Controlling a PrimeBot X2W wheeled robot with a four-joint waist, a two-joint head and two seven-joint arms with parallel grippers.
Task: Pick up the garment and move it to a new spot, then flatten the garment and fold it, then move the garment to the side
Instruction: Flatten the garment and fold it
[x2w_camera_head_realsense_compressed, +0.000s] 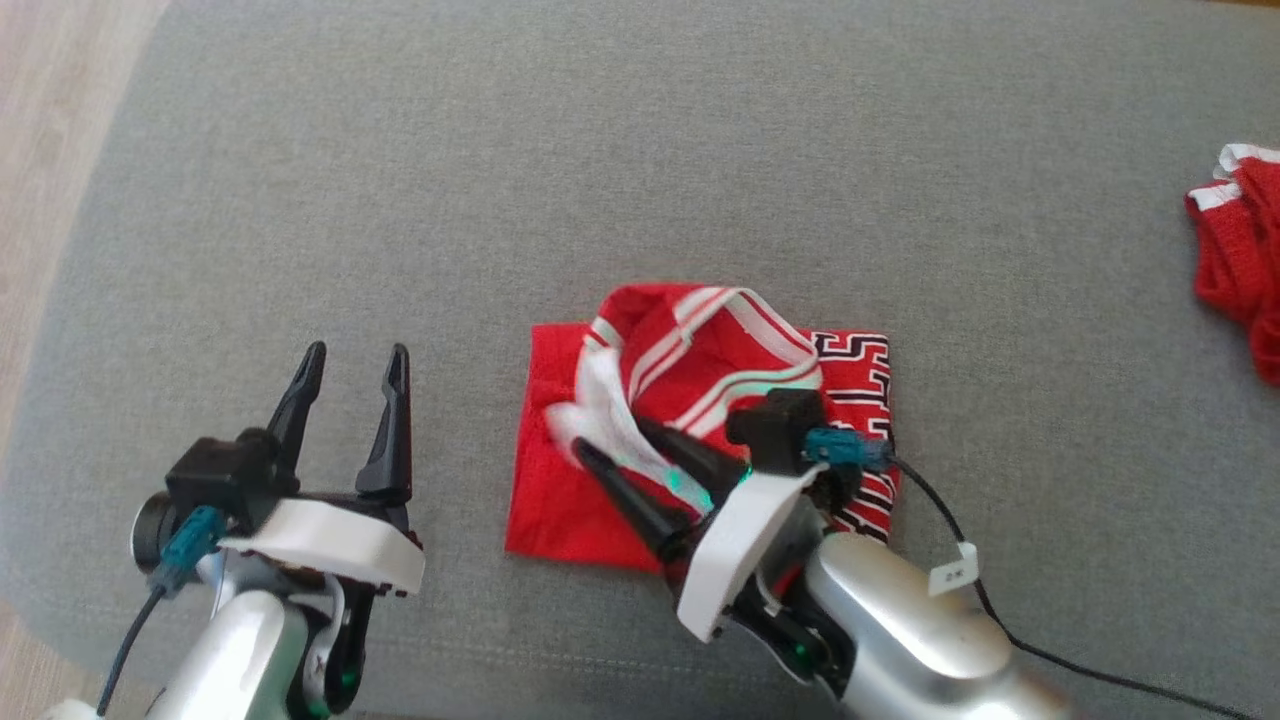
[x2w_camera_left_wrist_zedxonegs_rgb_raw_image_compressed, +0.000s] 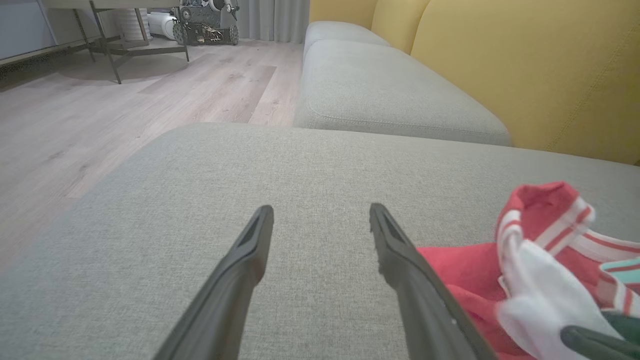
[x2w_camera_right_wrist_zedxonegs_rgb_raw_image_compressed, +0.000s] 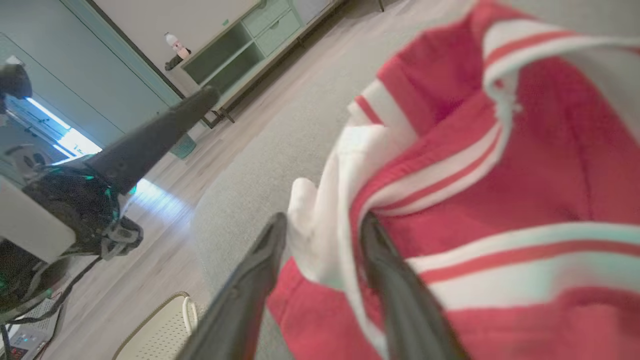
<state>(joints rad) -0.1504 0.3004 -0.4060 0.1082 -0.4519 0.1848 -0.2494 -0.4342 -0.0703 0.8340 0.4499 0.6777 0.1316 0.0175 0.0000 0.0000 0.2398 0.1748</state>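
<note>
Right pincer (x2w_camera_head_realsense_compressed: 612, 437): fingers apart round a white fold of the garment (x2w_camera_head_realsense_compressed: 545, 500), gripping or letting go I cannot tell | left pincer (x2w_camera_head_realsense_compressed: 357, 352): spread, empty, beside it | garment: mid sofa seat (x2w_camera_head_realsense_compressed: 700, 150), long axis left-right, striped band heaped toward the far side | progress: fold looks half-made, top rumpled; moving aside remains.

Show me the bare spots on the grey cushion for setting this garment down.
Widest free patch: the grey fabric cushion beyond the red white-striped garment. Also bare: the strip between that garment and the second red garment at right, and left of the left hand. Crowded: the near middle, where the right hand sits on the cloth.
</note>
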